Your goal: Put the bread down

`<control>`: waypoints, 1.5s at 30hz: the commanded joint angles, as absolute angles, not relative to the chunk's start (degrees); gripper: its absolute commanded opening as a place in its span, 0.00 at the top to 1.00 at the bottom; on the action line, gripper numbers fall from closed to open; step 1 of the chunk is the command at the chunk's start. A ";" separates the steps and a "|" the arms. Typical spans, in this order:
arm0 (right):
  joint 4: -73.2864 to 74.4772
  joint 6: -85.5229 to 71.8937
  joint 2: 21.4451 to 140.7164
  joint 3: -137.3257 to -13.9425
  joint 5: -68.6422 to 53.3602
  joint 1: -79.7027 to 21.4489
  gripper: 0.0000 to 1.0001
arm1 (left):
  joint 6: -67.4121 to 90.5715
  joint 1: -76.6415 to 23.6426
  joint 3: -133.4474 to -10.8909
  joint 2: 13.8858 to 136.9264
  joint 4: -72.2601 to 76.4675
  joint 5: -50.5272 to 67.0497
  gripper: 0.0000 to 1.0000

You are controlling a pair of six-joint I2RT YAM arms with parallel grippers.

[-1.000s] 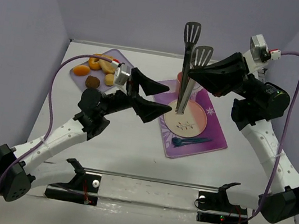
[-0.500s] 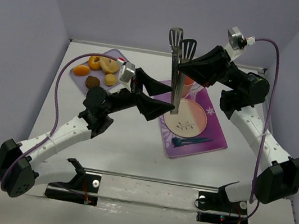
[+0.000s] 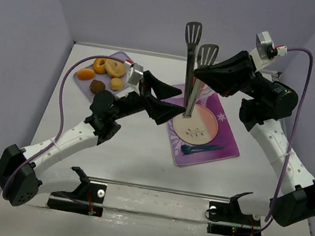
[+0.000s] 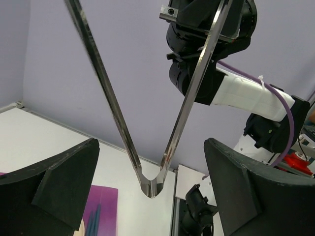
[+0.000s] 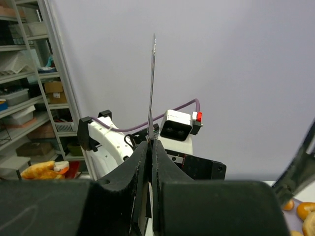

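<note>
Right gripper (image 3: 199, 75) clamped on upright silver metal tongs (image 3: 189, 90), frame centre; left gripper (image 3: 169, 103) agape; dark brown roundish bread (image 3: 97, 86) upper left.

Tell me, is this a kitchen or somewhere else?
Probably a robot lab, not a real kitchen: a left arm and a right arm are bolted to a white table between purple walls, the right tool grips tongs, and storage shelves show behind.

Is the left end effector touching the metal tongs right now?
Apart. In the left wrist view the tongs' hinged end hangs between the open left end effector's fingers, with bare background on both sides.
</note>
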State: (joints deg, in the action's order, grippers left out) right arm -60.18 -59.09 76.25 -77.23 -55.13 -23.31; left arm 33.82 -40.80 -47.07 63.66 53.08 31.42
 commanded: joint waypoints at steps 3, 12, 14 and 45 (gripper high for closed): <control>-64.86 -61.51 78.04 -79.98 -55.19 -23.29 0.93 | 34.63 -41.04 -50.27 65.04 57.83 32.52 0.01; -70.49 -66.62 83.32 -82.88 -55.28 -23.29 0.93 | 35.68 -41.04 -50.54 66.44 60.99 35.24 0.01; -70.66 -66.80 84.02 -83.06 -54.93 -23.29 0.93 | 35.60 -41.04 -50.54 66.53 61.17 35.51 0.01; -70.49 -65.92 88.24 -79.54 -50.36 -28.65 0.93 | 29.88 -41.04 -54.49 70.05 52.56 23.99 0.15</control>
State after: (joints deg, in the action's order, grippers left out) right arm -69.69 -68.40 88.95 -79.31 -52.56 -27.83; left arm 31.64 -40.77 -51.24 69.71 50.26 24.93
